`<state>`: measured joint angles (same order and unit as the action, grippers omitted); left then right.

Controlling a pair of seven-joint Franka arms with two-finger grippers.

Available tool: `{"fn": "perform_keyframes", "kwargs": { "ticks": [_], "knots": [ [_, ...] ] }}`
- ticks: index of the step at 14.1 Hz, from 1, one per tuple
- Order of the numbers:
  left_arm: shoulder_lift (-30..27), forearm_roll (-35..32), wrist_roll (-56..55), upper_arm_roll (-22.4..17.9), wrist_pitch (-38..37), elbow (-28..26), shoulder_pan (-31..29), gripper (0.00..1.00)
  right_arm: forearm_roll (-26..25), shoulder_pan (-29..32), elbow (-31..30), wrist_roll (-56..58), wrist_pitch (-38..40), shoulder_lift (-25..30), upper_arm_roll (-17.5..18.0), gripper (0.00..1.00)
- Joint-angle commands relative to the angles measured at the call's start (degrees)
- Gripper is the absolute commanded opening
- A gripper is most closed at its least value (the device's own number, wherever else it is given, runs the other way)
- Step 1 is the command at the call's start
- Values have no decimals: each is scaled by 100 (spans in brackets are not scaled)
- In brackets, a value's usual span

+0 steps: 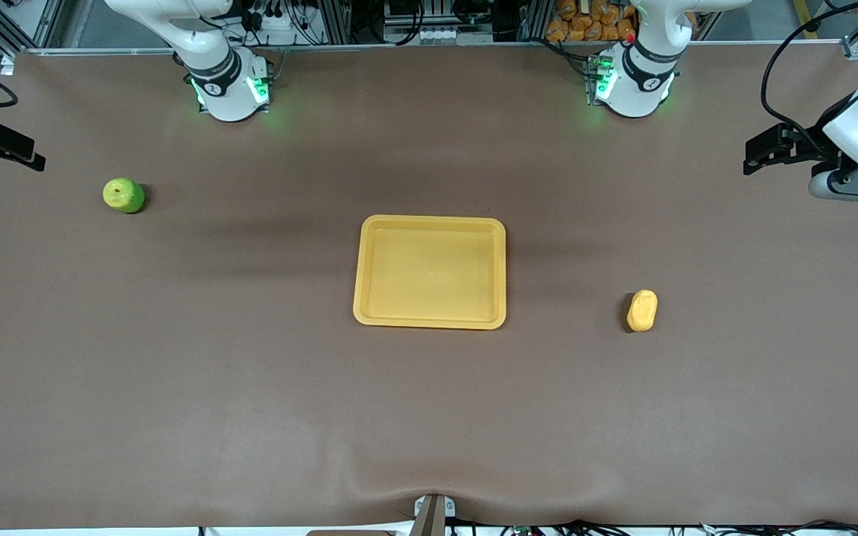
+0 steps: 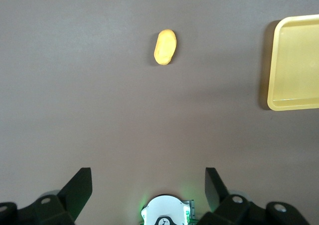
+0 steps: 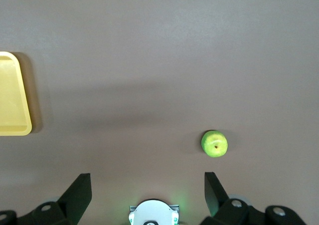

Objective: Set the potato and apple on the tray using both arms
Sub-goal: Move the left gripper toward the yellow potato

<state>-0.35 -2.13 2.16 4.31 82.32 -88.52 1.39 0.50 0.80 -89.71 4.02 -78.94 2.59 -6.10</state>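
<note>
Both arms hang high, left gripper (image 2: 147,187) and right gripper (image 3: 147,190) spread wide and empty: each should descend squarely, straddling potato (image 1: 642,310) and apple (image 1: 124,195) before carrying to the tray (image 1: 430,321).

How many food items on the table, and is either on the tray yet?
2, neither on the tray. The apple lies toward the right arm's end; the potato lies toward the left arm's end, nearer the front camera. None looks hidden.

No legible text, no labels, no brands, no numbers, no signs
</note>
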Motion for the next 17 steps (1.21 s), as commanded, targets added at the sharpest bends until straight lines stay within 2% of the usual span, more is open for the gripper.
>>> {"fn": "perform_keyframes", "kwargs": {
  "ticks": [1,5,17],
  "knots": [
    [71,90,39,17,-6,142,-16,100,-59,52,24,-15,-77,-4,39,100],
    [88,82,48,17,65,133,-33,100,-50,52,24,-15,-96,-4,39,100],
    [615,-50,-21,-54,654,107,-332,100,20,113,33,-41,-25,-83,39,100]
  ]
}}
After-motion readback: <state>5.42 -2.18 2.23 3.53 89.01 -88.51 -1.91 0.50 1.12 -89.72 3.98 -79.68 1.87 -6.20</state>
